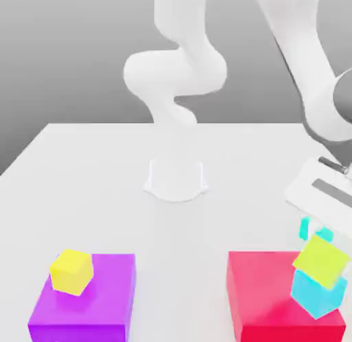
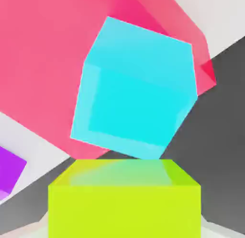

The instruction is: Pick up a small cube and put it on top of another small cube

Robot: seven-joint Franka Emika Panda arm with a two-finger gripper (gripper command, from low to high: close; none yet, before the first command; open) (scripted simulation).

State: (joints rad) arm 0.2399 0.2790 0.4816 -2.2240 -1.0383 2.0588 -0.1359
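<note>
My gripper [image 1: 315, 234] hangs over the exterior view's right, shut on the small lime cube [image 1: 322, 260]. Its translucent fingers [image 1: 306, 228] show just above that cube. The lime cube sits tilted right over a small cyan cube [image 1: 317, 296], which rests on the big red block [image 1: 265, 292]. I cannot tell whether the two small cubes touch. The hand view has the lime cube [image 2: 124, 198] close up, with the cyan cube [image 2: 136, 93] beyond it on the red block [image 2: 43, 64].
A big purple block [image 1: 89, 299] stands at the exterior view's front left with a small, purer yellow cube [image 1: 71, 272] on it; its corner shows as the purple block [image 2: 9, 170] in the hand view. The arm's white base [image 1: 175, 179] stands mid-table [image 1: 82, 175].
</note>
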